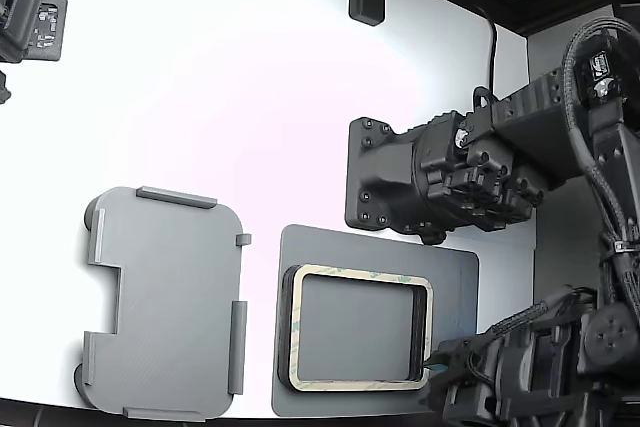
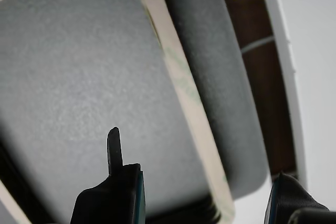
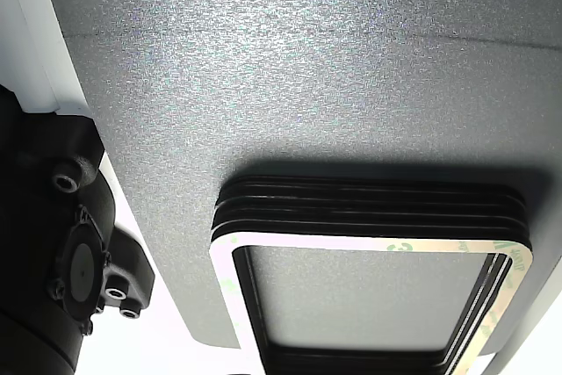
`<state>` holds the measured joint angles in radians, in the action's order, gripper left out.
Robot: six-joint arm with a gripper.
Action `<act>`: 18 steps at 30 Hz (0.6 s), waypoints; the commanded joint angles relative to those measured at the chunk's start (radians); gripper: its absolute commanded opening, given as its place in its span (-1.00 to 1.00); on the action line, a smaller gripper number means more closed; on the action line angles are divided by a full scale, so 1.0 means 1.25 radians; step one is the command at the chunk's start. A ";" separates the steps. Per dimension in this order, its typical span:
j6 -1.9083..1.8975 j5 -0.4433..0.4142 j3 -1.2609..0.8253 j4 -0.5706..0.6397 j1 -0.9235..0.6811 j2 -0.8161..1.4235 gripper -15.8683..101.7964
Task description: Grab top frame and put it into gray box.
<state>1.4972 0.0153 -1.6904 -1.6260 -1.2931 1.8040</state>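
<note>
The top frame is seen lying on the black stack base, which rests on the darker gray mat toward the exterior view's right of the white surface. The gray box is shown well apart from it at the exterior view's left, with nothing in it, so no part of the transfer is judged complete. In the wrist view, the end effector is positioned close over one long side of the frame, its fingers held apart on either side of that edge and clamped on nothing. The grasp, lift, carry and placement into the box are all judged to remain.
</note>
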 commanded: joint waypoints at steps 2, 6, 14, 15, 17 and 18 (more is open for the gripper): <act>0.001 0.004 -0.023 0.047 -0.016 -0.005 0.91; 0.015 -0.006 -0.053 0.092 -0.036 -0.039 0.89; 0.053 -0.045 -0.028 0.101 -0.065 -0.083 0.79; 0.054 -0.050 -0.023 0.098 -0.069 -0.094 0.79; 0.070 -0.045 -0.013 0.096 -0.069 -0.120 0.74; 0.080 -0.048 -0.002 0.088 -0.069 -0.136 0.72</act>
<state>1.5846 -0.0445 -1.7334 -1.5094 -1.3898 1.6383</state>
